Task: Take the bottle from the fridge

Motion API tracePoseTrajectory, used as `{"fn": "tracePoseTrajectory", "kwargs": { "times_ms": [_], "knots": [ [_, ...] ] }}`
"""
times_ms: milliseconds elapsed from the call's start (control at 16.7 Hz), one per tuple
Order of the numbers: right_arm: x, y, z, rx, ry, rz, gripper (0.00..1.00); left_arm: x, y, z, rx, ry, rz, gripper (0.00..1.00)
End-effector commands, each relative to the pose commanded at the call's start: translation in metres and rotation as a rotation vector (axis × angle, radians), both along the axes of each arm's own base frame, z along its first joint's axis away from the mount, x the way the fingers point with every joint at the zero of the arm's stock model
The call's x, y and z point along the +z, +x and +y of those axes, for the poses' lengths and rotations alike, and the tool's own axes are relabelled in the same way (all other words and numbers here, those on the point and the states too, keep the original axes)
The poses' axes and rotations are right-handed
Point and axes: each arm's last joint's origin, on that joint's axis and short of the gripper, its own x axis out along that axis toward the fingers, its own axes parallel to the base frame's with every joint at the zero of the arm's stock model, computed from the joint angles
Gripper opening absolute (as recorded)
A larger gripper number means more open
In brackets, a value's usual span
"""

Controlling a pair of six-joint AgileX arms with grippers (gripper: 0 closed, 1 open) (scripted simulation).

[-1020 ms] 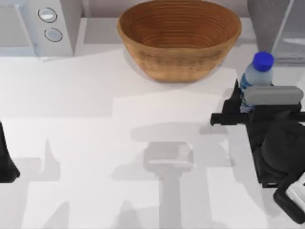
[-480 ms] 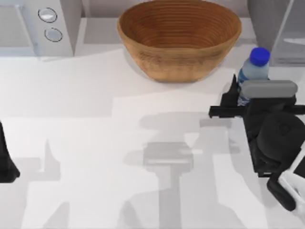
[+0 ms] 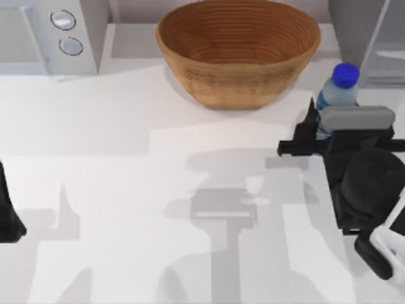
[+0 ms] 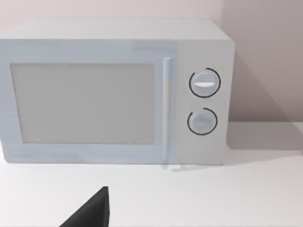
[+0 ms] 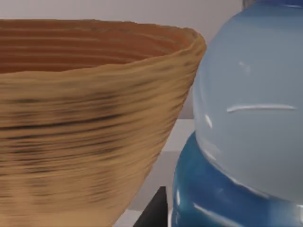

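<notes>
A flat white table (image 3: 114, 145) with a smooth matte top spreads under everything, crossed by soft grey shadows. At its far left corner stands a boxy white microwave (image 3: 63, 31) with a pale frosted door panel, a slim vertical handle and two round knobs stacked one above the other on its front. Far centre sits a wide round wooden bowl (image 3: 238, 47), its wall ringed with fine horizontal ridges and streaked dark along the grain. At the far right corner rises the fridge (image 3: 354, 31), a grey box with a speckled dark side and a lighter, pale-edged door panel (image 3: 389, 44) beside it. My right arm reaches in from the table's right side, a black bulky body ending in the right gripper (image 3: 326, 134), whose fingers are clamped on the bottle (image 3: 335, 95). The bottle stands upright outside the fridge, just in front of it and close to the bowl's right flank; it is small, clear pale-blue plastic with a rounded shoulder, a deeper blue band lower down and a round bright blue cap. My left gripper (image 3: 9, 218) is parked at the table's left edge; whether its fingers are apart I cannot tell.
</notes>
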Motion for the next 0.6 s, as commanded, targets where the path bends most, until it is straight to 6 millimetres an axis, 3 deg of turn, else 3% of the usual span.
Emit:
{"fn": "tracePoseTrajectory", "kwargs": {
  "times_ms": [240, 600],
  "knots": [
    [0.0, 0.0, 0.0, 0.0, 0.0, 0.0, 0.98, 0.0, 0.0, 0.0, 0.0, 0.0, 0.0, 1.0],
    [0.0, 0.0, 0.0, 0.0, 0.0, 0.0, 1.0, 0.0, 0.0, 0.0, 0.0, 0.0, 0.0, 1.0]
  ]
}}
